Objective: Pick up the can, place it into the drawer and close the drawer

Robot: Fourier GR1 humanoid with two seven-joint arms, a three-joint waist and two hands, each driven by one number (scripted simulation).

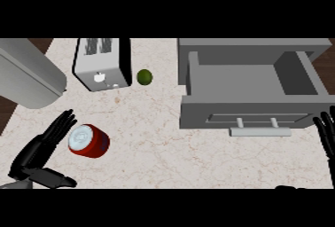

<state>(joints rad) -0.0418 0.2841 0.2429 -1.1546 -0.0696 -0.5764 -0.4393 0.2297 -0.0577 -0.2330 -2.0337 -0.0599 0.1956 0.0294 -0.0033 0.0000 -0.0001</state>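
No legible label on red can (90, 140) — left hand (40, 150) beside.

The right hand (325, 135) and a grey rounded appliance (26, 73) are cut off by the edges.

Red can (90, 140) with pale lid, grey drawer (252, 95), green fruit (145, 76), silver toaster (101, 63), beige marbled counter (150, 155).

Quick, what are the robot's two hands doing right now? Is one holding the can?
Left hand: open, fingers straight beside the red can, not holding it.
Right hand: open, fingers up at the view's right edge, holding nothing.
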